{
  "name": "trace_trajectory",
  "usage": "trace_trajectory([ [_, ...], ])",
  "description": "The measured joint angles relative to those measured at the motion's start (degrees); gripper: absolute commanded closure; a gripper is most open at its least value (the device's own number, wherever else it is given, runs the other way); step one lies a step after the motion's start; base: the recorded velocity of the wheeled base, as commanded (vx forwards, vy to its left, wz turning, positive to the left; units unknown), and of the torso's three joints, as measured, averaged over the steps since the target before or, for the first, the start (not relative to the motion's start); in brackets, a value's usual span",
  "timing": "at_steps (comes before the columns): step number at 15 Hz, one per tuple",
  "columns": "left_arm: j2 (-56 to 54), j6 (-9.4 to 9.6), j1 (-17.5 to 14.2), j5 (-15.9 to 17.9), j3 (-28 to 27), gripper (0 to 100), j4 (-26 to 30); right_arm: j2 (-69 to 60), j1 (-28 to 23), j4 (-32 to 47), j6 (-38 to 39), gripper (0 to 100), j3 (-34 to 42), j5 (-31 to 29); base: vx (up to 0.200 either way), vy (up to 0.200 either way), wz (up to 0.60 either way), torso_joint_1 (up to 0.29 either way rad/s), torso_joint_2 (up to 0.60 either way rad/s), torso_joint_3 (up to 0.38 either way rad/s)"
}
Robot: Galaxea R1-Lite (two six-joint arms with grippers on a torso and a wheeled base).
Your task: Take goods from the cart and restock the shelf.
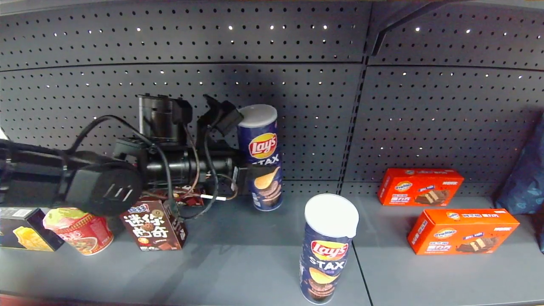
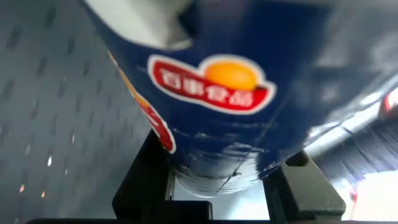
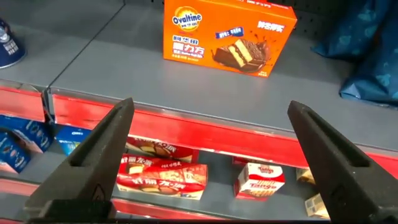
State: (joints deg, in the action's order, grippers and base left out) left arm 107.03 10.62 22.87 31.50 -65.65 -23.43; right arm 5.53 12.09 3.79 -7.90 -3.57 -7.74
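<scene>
My left gripper [image 1: 257,172] is shut on a blue chips can [image 1: 260,155] with a white lid, holding it upright close to the pegboard back wall, its base at or just above the shelf [image 1: 238,255]. In the left wrist view the can [image 2: 217,106] sits between the two dark fingers [image 2: 144,180]. A second identical chips can [image 1: 327,250] stands near the shelf's front edge. My right gripper [image 3: 214,168] is open in front of the shelf's red edge strip [image 3: 186,124], with an orange cake box [image 3: 227,37] beyond it.
Two orange cake boxes [image 1: 420,186] [image 1: 462,230] lie on the right half of the shelf. A brown cookie box [image 1: 153,227], a cup of noodles [image 1: 80,231] and a dark box [image 1: 25,229] stand on the left. A blue bag [image 1: 527,178] is at the far right.
</scene>
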Motion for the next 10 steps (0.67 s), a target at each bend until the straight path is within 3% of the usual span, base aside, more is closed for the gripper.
trace_trajectory([
  [4, 10.85, -0.02, 3.72, -0.24, -10.51, 100, -1.67, 0.02, 0.0, -0.23, -0.35, 0, 0.29, 0.0, 0.0, 0.0, 0.0, 0.0, 0.0, 0.0],
  [10, 17.14, 0.29, 4.74, -0.33, -12.61, 100, -1.94, 0.05, 0.0, -0.21, -0.35, 0, 0.33, 0.0, 0.0, 0.0, 0.0, 0.0, 0.0, 0.0],
])
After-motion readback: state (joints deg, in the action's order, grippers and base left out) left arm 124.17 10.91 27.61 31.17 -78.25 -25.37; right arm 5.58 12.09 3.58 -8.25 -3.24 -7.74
